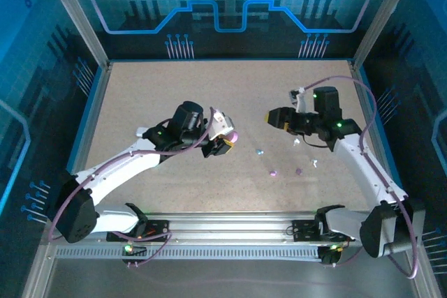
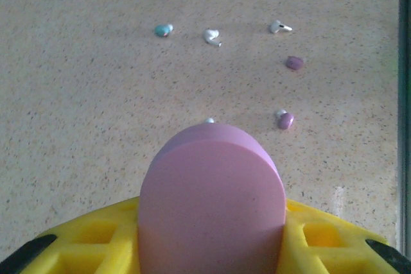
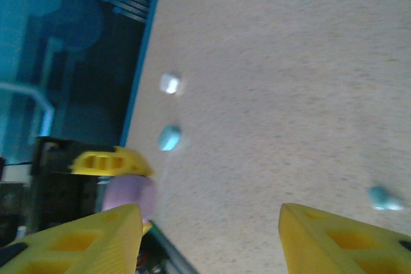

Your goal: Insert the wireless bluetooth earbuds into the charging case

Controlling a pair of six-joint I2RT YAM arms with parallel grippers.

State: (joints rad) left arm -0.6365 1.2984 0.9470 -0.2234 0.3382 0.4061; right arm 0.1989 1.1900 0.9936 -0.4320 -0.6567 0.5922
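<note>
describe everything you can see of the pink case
The pink case is a smooth, matte, plastic-looking round shape with a flat face and a thin paler rim. The left gripper is shut on it, with a yellow finger on each side. Its rounded end juts out past the fingertips, above the speckled table. No open lid shows.

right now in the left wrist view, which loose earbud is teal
The teal earbud, farthest left; beside it lie two white earbuds, and the purple earbuds sit nearer, at right.
</note>
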